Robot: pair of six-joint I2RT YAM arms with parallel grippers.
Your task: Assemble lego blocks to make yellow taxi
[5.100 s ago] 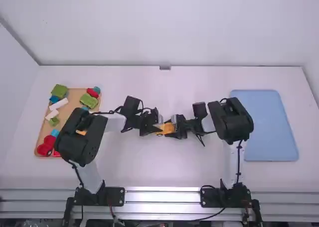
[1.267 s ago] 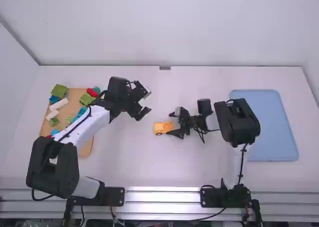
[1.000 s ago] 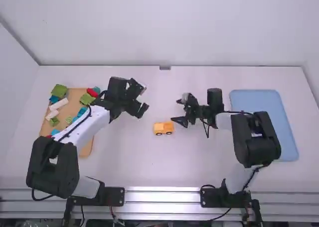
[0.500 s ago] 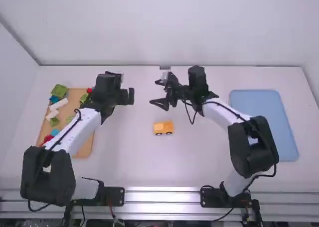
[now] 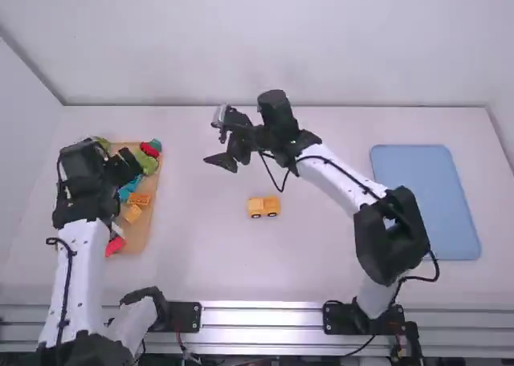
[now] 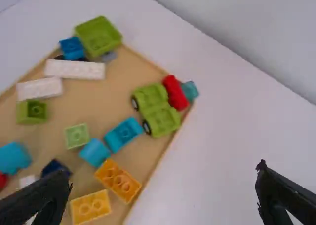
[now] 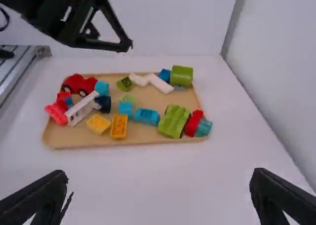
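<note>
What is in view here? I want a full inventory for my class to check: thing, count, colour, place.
Wheeled piece: one, yellow-orange, middle of table
Bricks: two, yellow-orange, wooden tray
Green pieces: four, one wheeled, wooden tray
Red pieces: three, one a wheeled car, wooden tray
White blocks: three, wooden tray
Blue and teal pieces: about seven, wooden tray
Small piece: one, grey, beside the large green piece
Wooden tray: one, tan, table's left
Flat tray or mat: one, light blue, table's right
Table: one, white, under everything
Left gripper: one, black, open, over wooden tray
Right gripper: one, black, open, above table
Arms: two, white and black
</note>
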